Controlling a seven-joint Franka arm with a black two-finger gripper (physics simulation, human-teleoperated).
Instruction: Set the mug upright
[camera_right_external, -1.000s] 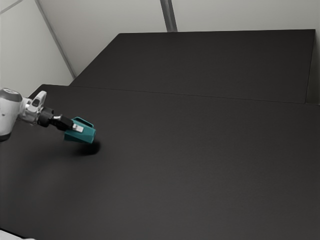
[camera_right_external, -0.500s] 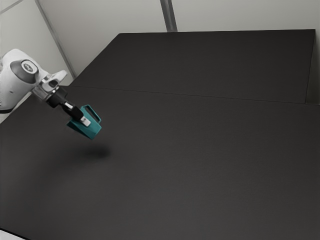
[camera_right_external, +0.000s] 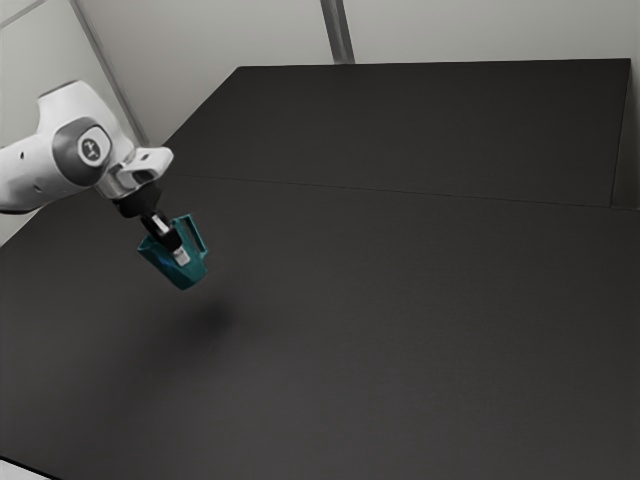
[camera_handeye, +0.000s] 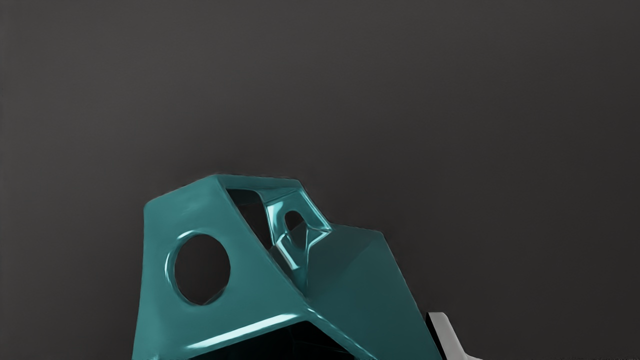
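Note:
In the exterior view the teal mug (camera_right_external: 187, 275) hangs tilted above the dark table, its handle turned up toward the exterior view's right. My gripper (camera_right_external: 181, 256) comes down on it from the upper left and is shut on its body. In the wrist view the faceted mug (camera_handeye: 360, 280) lies across the bottom middle, with a round hole in the near teal face. One grey fingertip shows against the mug's side at the bottom edge; the other is hidden, around the gripper's grip (camera_handeye: 430, 345).
The black table (camera_right_external: 400, 330) stretches out beneath the mug, whose soft shadow falls on it a little toward the exterior view's right. A second dark surface (camera_right_external: 420, 130) adjoins the far edge, before pale walls (camera_right_external: 480, 30).
The hand has swung from nearly level to pointing steeply down, tilting the held mug with it. The arm's forearm has risen into sight, and the shadow has shifted toward the exterior view's right.

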